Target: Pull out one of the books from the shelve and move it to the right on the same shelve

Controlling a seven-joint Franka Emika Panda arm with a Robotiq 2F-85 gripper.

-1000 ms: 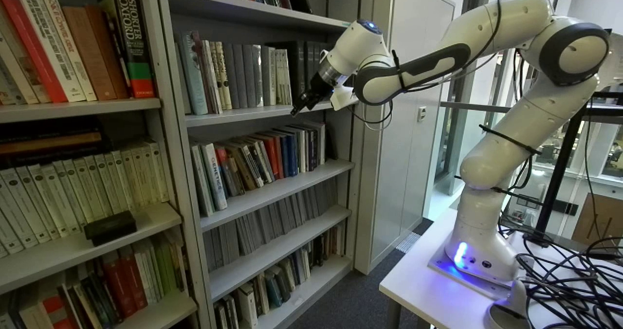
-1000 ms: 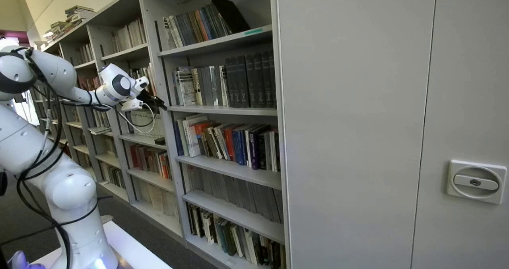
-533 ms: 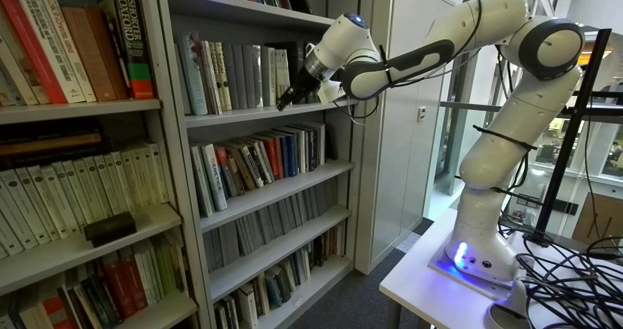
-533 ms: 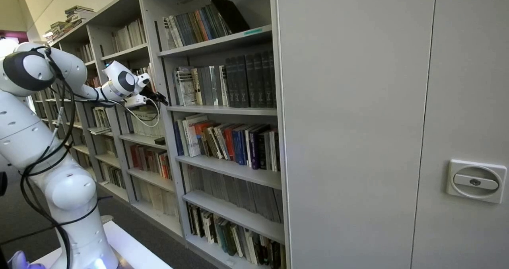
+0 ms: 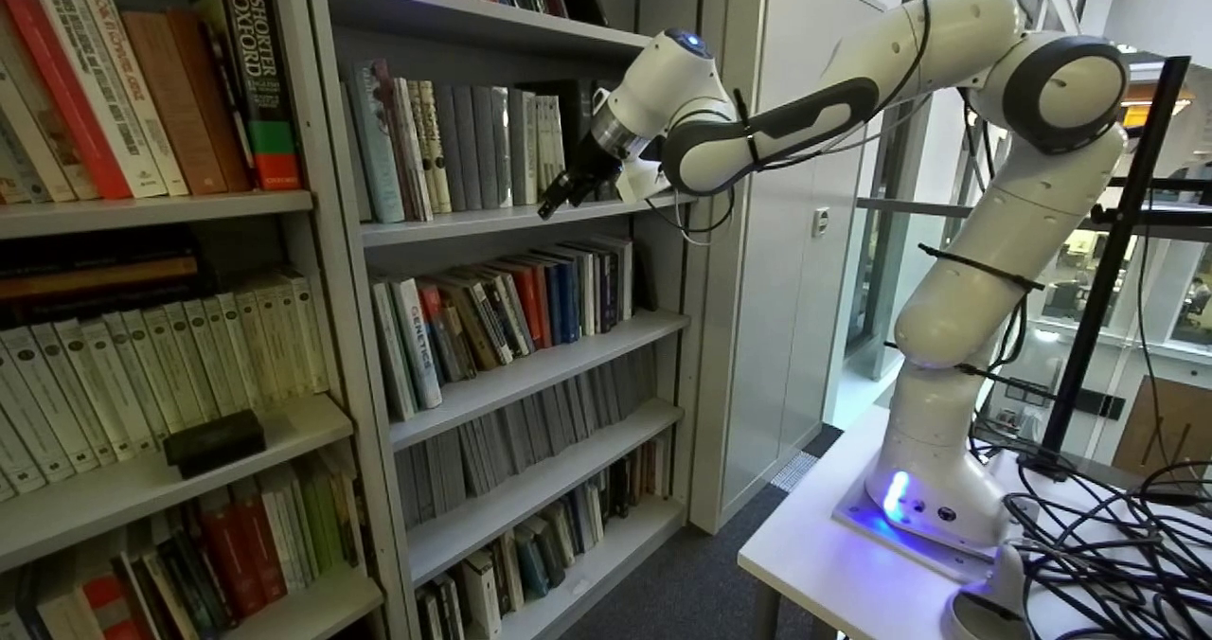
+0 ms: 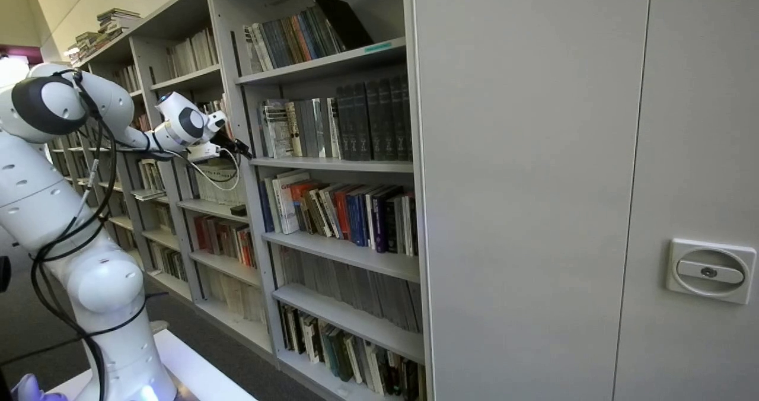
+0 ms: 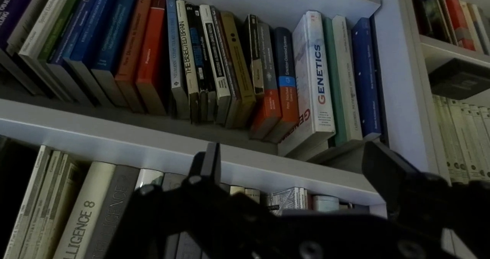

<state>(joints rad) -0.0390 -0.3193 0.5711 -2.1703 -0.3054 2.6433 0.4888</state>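
The gripper (image 7: 293, 154), jaws wide apart and holding nothing, reaches closer to the shelf (image 5: 454, 226) than a second earlier, the visible books (image 5: 470, 148) on it unmoved.

Smooth metal shelf (image 6: 332, 164); slightly glossy, plastic-looking arm shell (image 5: 1023, 209); bright metal wrist collar (image 5: 617, 136); matt, dark book spines (image 6: 375, 120); rough carpet (image 5: 663, 578).

Upright books (image 6: 344, 123) on grey shelf (image 6: 332, 164)
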